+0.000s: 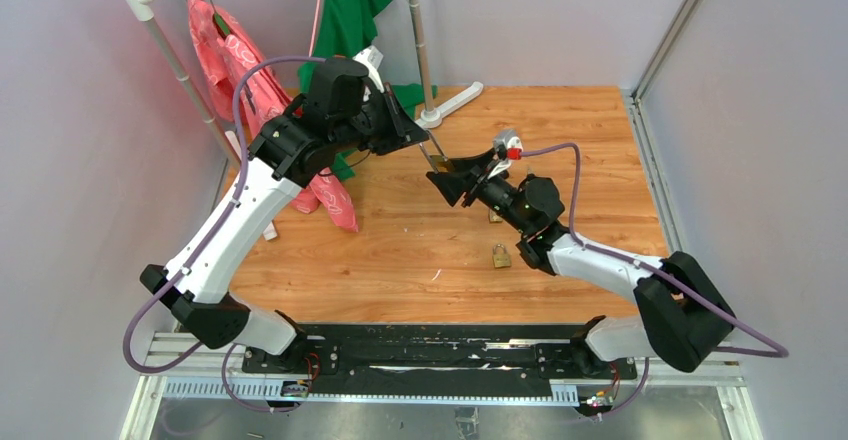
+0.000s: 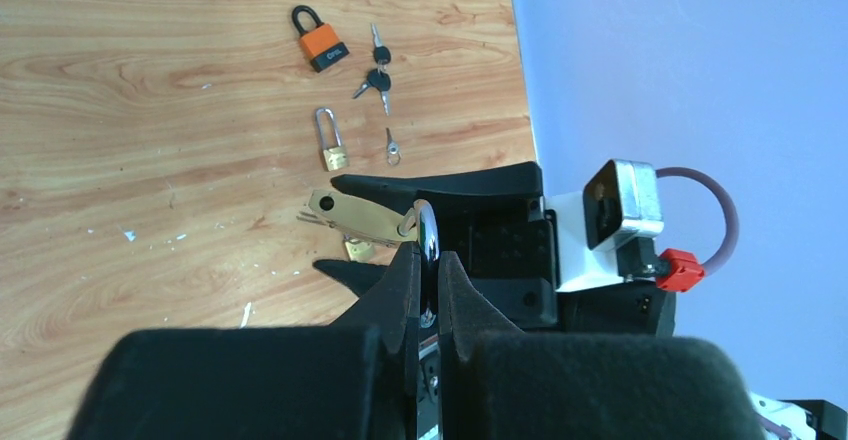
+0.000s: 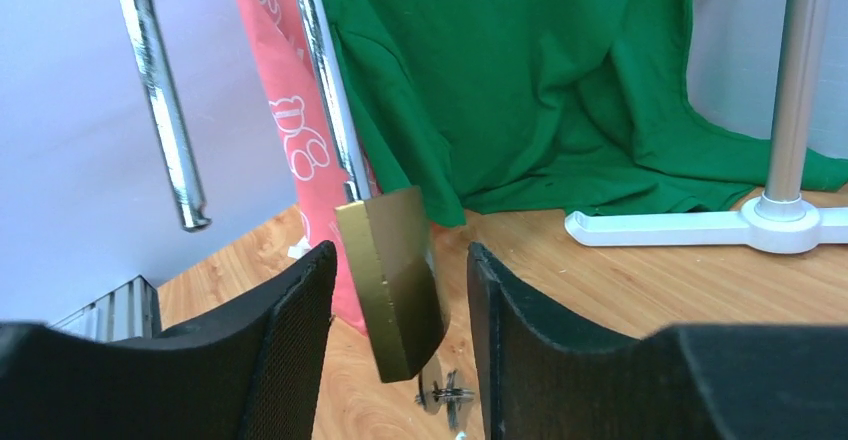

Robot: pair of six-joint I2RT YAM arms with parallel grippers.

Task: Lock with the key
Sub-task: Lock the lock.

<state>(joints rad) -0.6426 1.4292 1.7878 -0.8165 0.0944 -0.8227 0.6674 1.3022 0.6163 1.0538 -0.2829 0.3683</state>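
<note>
Left gripper clamped narrow on steel shackle of brass padlock, shackle sprung free, padlock body hanging between wide-parted fingers of right gripper, untouched, keys dangling just beneath

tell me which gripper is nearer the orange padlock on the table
Neither is close; right looks nearer. The right gripper and left gripper meet mid-air at the brass padlock; the orange padlock lies on the right arm's side.
</note>
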